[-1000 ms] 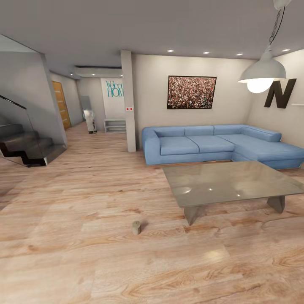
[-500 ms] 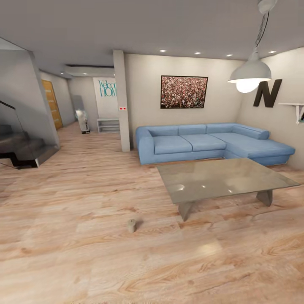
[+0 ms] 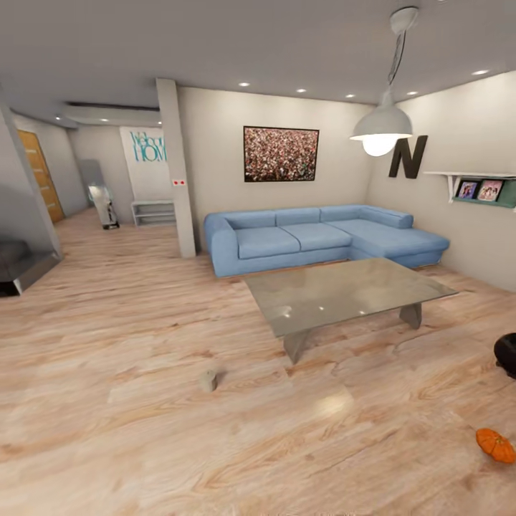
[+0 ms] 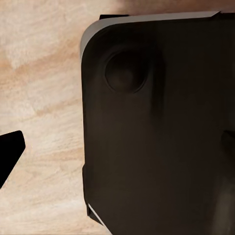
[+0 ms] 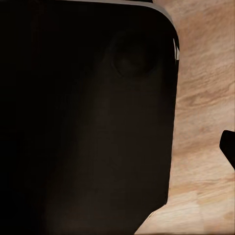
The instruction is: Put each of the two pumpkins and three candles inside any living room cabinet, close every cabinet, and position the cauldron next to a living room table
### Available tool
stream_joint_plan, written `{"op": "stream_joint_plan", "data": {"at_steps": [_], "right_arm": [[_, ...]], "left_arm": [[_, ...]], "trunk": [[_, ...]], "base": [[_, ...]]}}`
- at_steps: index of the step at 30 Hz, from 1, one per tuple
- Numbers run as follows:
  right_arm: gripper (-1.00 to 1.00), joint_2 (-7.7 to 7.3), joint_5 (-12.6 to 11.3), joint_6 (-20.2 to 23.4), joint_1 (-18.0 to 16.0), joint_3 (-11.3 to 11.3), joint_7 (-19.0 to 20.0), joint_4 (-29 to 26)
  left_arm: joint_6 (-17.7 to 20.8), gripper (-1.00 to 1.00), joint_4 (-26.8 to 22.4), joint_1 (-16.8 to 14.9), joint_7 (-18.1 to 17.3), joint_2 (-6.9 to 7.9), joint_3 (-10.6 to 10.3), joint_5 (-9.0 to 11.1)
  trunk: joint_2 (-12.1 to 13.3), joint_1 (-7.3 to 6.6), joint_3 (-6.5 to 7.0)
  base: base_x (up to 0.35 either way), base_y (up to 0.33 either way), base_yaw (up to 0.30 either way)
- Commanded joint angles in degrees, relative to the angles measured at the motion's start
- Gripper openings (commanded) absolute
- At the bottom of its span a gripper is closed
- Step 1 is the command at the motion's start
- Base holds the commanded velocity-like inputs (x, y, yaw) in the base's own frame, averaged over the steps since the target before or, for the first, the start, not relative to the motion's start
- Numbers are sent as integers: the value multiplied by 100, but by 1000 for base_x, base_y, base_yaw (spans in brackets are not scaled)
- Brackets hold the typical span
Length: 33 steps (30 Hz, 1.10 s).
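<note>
**Surveying the living room with nothing yet picked up**

Scanning across the wood-plank floor [image 3: 143, 401], three kinds of task items can be counted from the head view. One candle [image 3: 208, 380] is seen standing upright on the floor, short of the near-left leg of the desk [image 3: 344, 290] and apart from it. One pumpkin [image 3: 496, 444] is found on the floor well to the right of the desk and nearer the camera. One cauldron [image 3: 507, 354] is cut by the frame edge, beyond the pumpkin and off the desk's right end. One blue sofa [image 3: 315, 240] is placed behind the desk. A dark rounded panel [image 4: 156, 127], probably the robot's own body, is shown close up in both wrist views, with floor planks beside it; a black tip [image 4: 9, 155] intrudes at one edge, but whether either claw is apart or together cannot be told.

Several risks are judged from this layout. The candle is small and could be knocked over or rolled if the base is driven past it towards the desk. The pumpkin lies low at the frame edge and could be nudged by a wheel. With two candles, one pumpkin and the cabinet still to be located, the count could be lost.
</note>
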Motion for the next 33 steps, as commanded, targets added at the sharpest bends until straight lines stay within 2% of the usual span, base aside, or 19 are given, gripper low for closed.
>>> {"op": "stream_joint_plan", "data": {"at_steps": [1,9,33], "right_arm": [[100,-3,0,-15,-1,-8,-1,-1],[100,-9,0,-15,-1,-8,13,7],[100,-27,0,-24,-1,-6,16,51]], "left_arm": [[-22,100,4,-2,-1,0,3,-1],[-169,100,4,-2,-1,0,3,-5],[-221,100,4,-2,-1,2,0,-10]], "trunk": [[-3,0,-8],[-3,0,-34],[-3,0,-122]], "base": [[-5,264,-266],[-1,129,-266],[0,3,-266]]}}
